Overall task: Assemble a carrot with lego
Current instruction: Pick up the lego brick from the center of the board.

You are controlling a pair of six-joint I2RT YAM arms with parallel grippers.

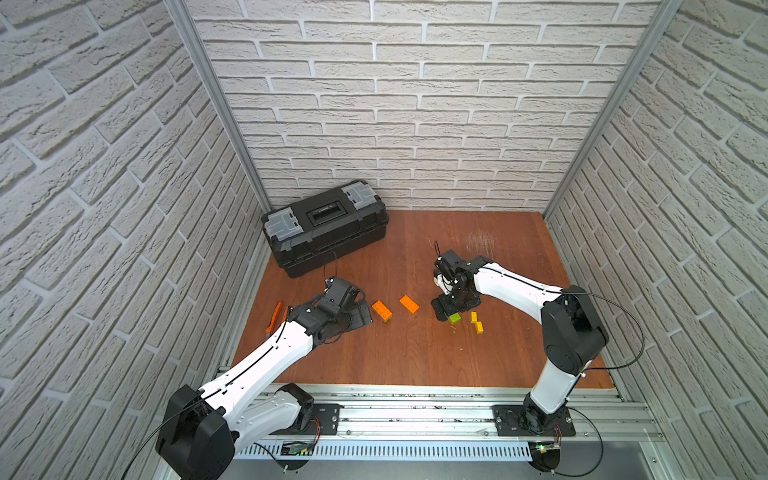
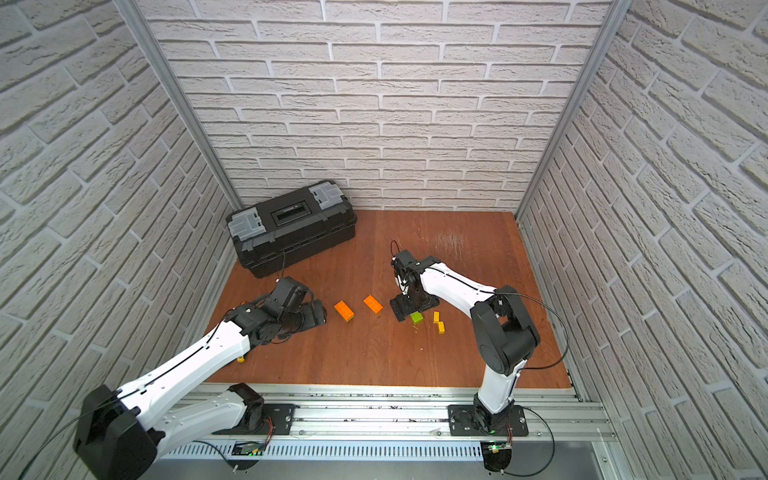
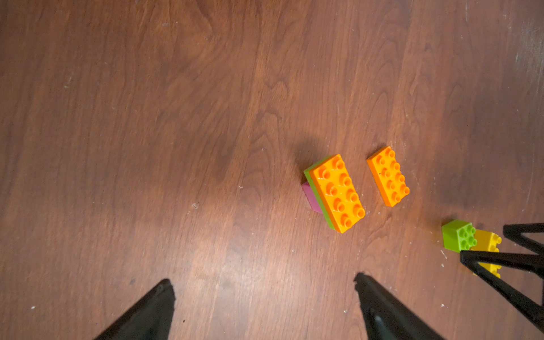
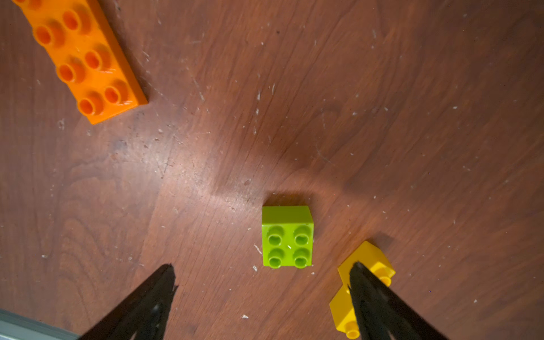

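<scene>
A wooden tabletop [image 1: 415, 357] seen from above, with a shut black toolbox [image 1: 324, 226] in the 10 o'clock corner and orange-handled pliers [image 1: 274, 318] at the 9 o'clock edge. Just toward 9 o'clock from the centre stands the partly built carrot [image 3: 338, 192]: an orange long brick on a lime-green one, with a pink brick beneath. A loose orange brick [image 3: 388, 176] lies near it on the 3 o'clock side, apart. The left gripper [image 3: 264, 279] sits low at 9 o'clock of the carrot, fingers spread wide and empty. The right gripper [image 4: 264, 265] points down with its jaws wide apart around a green square brick [image 4: 287, 235] without touching it. Two yellow bricks [image 4: 368, 259] lie at 3 o'clock of the green one, one finger overlapping them; contact cannot be told.
</scene>
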